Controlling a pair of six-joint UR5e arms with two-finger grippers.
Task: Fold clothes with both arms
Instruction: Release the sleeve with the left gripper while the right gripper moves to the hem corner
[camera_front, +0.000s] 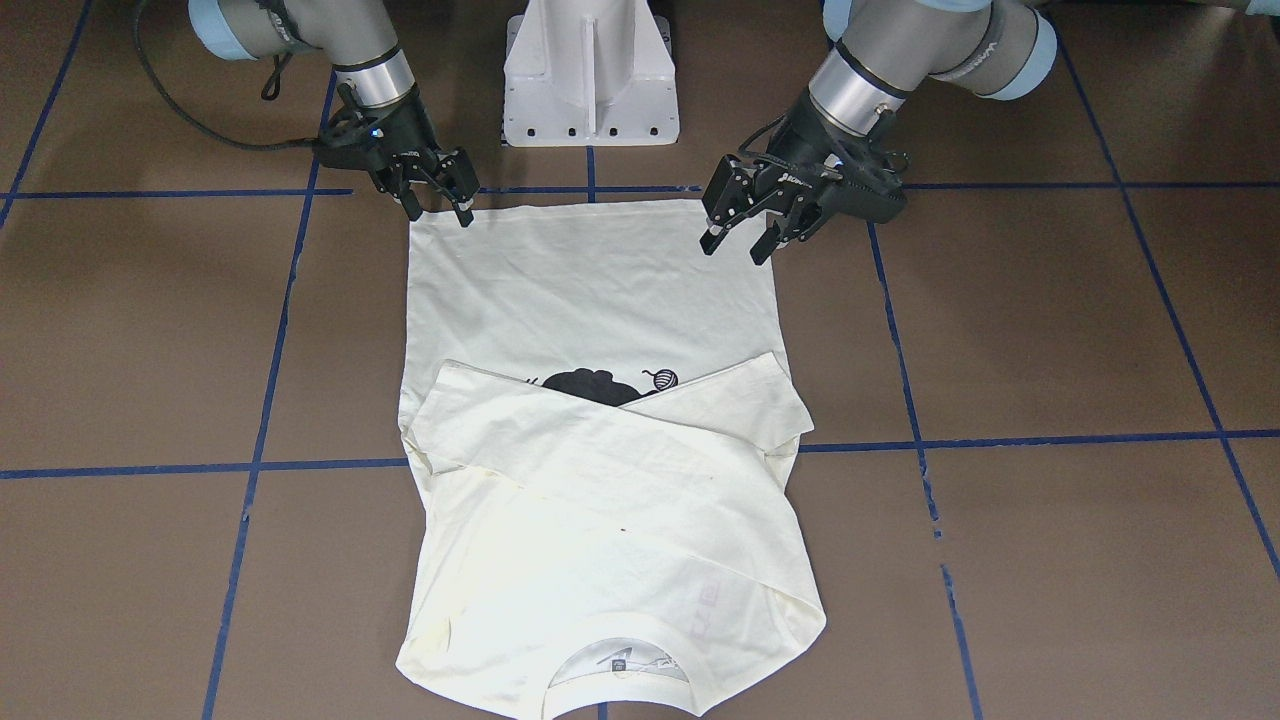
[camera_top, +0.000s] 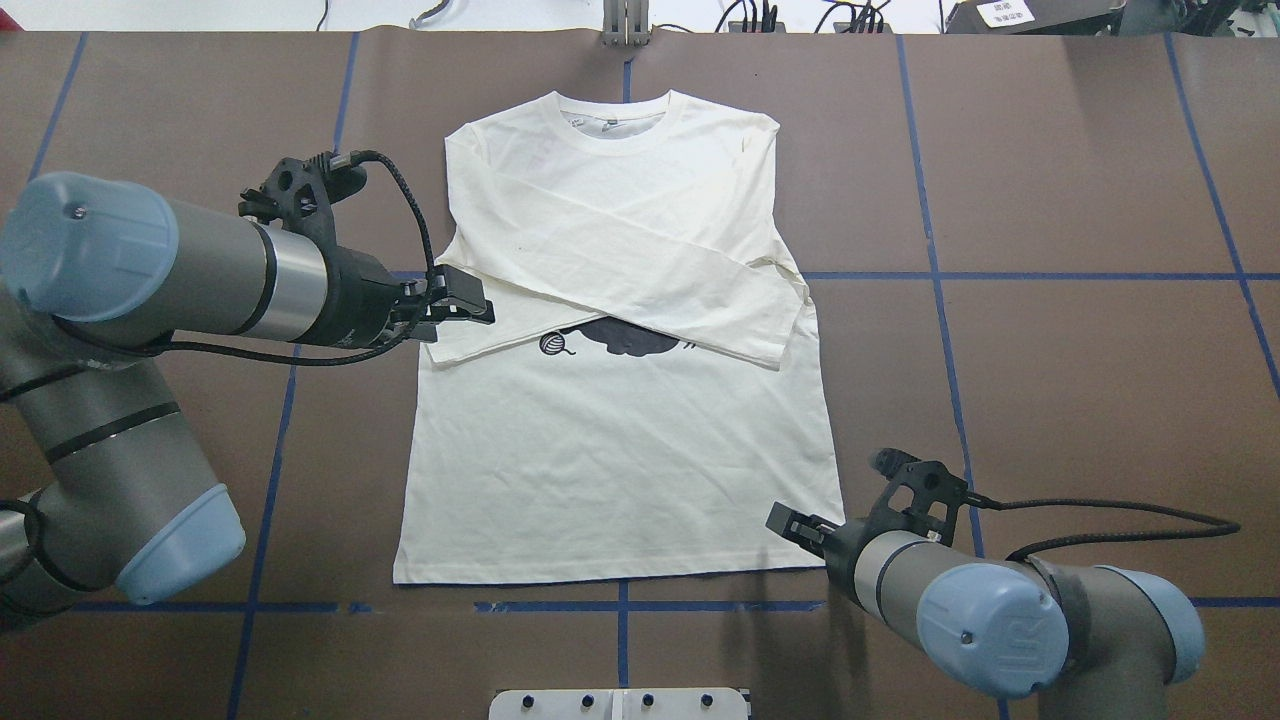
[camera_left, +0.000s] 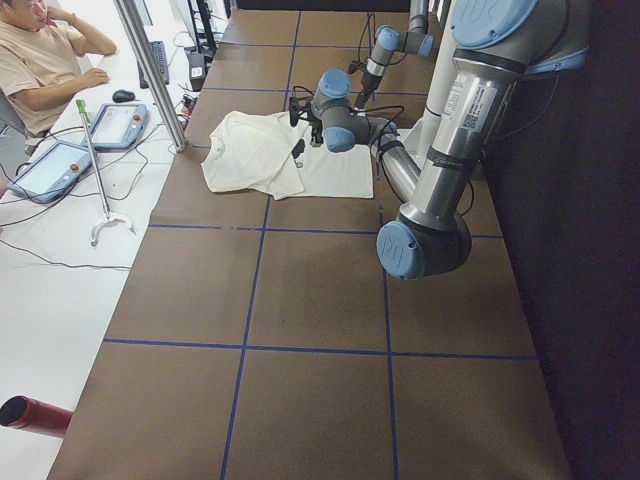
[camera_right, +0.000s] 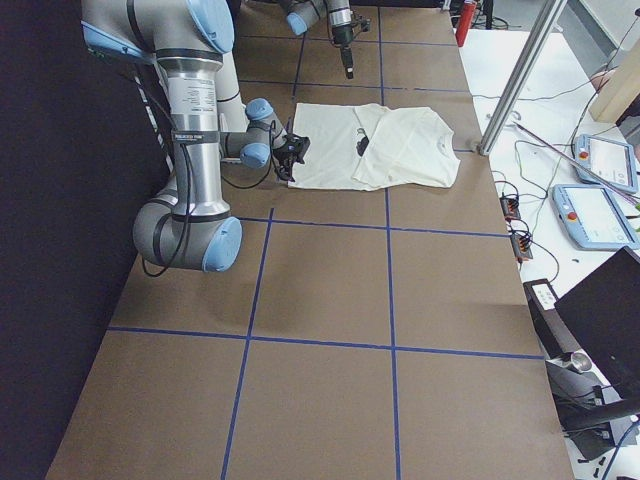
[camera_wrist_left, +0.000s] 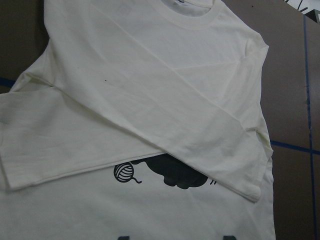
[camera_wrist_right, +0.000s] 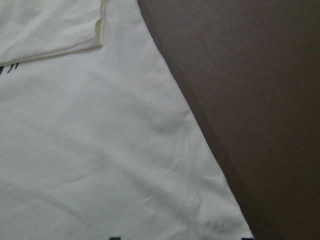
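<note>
The clothes are one cream-white long-sleeved T-shirt (camera_front: 590, 290) lying flat and face up, collar away from the robot. Both sleeves (camera_top: 640, 270) are folded across the chest and cover part of the black cat print (camera_top: 625, 340). My left gripper (camera_front: 738, 245) hovers open, well above the shirt near the sleeve cuff on my left; its wrist view takes in the sleeves and yarn ball (camera_wrist_left: 125, 172). My right gripper (camera_front: 440, 215) is open and low at the hem corner (camera_wrist_right: 220, 220) on my right, with nothing between its fingers.
The white pedestal base (camera_front: 590, 70) stands behind the hem. Blue tape lines (camera_top: 1000, 275) grid the brown table. In the left side view a seated person (camera_left: 40, 60), control tablets (camera_left: 115, 125) and a metal post (camera_left: 150, 70) are beyond the table's far edge.
</note>
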